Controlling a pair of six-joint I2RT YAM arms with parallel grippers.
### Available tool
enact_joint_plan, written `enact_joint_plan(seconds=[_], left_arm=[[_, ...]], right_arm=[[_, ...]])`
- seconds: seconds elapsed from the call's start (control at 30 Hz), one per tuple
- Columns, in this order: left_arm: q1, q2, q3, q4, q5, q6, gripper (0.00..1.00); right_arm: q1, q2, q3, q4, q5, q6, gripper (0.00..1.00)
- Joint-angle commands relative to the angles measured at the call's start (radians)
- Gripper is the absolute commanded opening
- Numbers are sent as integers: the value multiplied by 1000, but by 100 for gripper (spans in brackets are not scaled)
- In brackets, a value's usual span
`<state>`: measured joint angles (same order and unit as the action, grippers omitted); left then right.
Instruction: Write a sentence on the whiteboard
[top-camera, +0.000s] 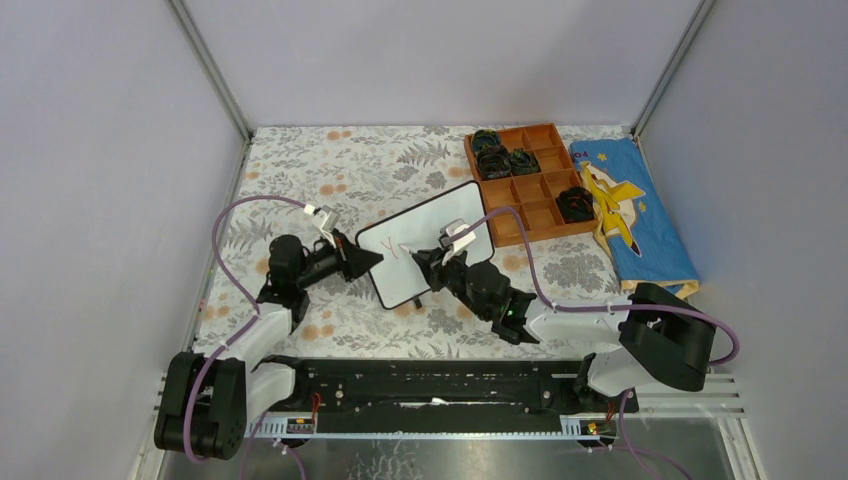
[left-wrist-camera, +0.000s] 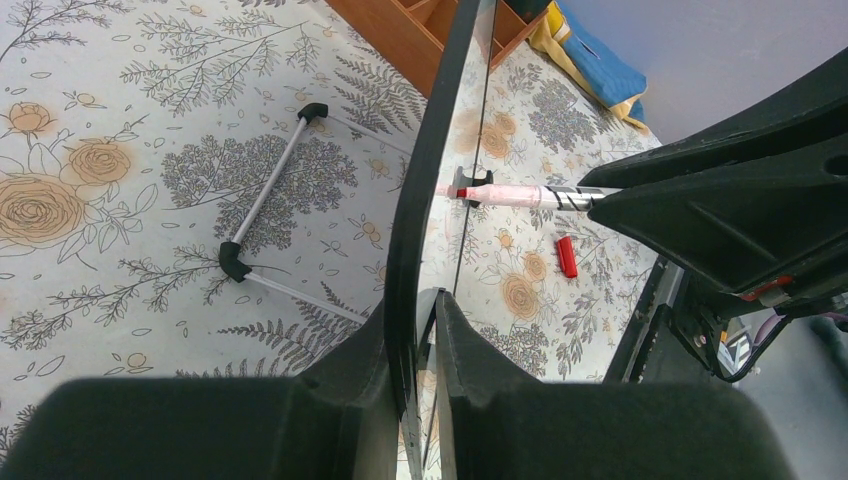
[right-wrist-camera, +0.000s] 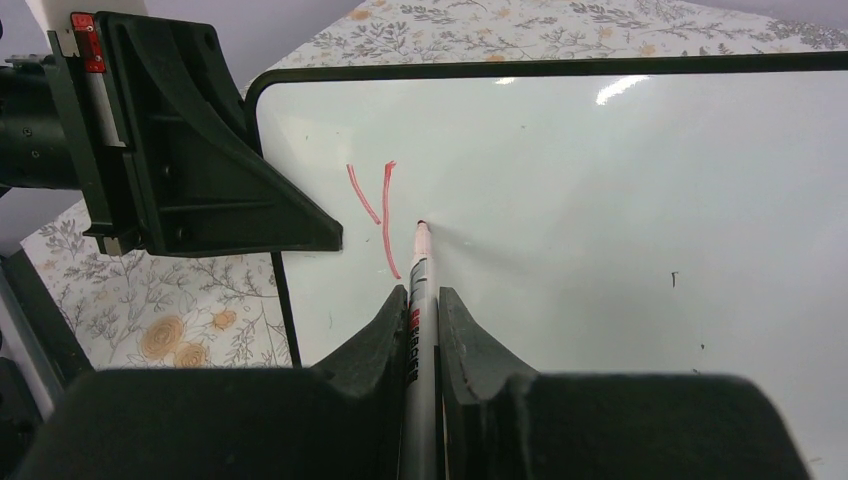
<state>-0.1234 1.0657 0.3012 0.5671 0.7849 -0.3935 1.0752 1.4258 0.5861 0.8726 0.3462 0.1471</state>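
Whiteboard in left gripper's (left-wrist-camera: 425, 300) pinch, marker (right-wrist-camera: 418, 250) in right gripper's (right-wrist-camera: 422, 292) pinch

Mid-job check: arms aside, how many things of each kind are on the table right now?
whiteboard: 1
marker: 1
red cap: 1
brown tray: 1
dark bundles in the tray: 4
blue cloth: 1
Total: 9
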Motion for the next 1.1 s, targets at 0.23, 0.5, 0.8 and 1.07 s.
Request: enact_joint_plan(seconds=[0.23,0.5,0.8,1.07], left_arm=[[0,5,16,-56,-70,87,13],[-2,4,15,-59,-70,87,13],[-4,5,18,-65,-69,91,13],[-5,6,18,-68,-69,91,13]], right_arm=[[-9,-11,-17,20,2,19,0],[-9,-31,-36,12,28,12,0],[-10,-29,0,-22,73,-18,0],[-11,-30,22,-23,88,-35,0]])
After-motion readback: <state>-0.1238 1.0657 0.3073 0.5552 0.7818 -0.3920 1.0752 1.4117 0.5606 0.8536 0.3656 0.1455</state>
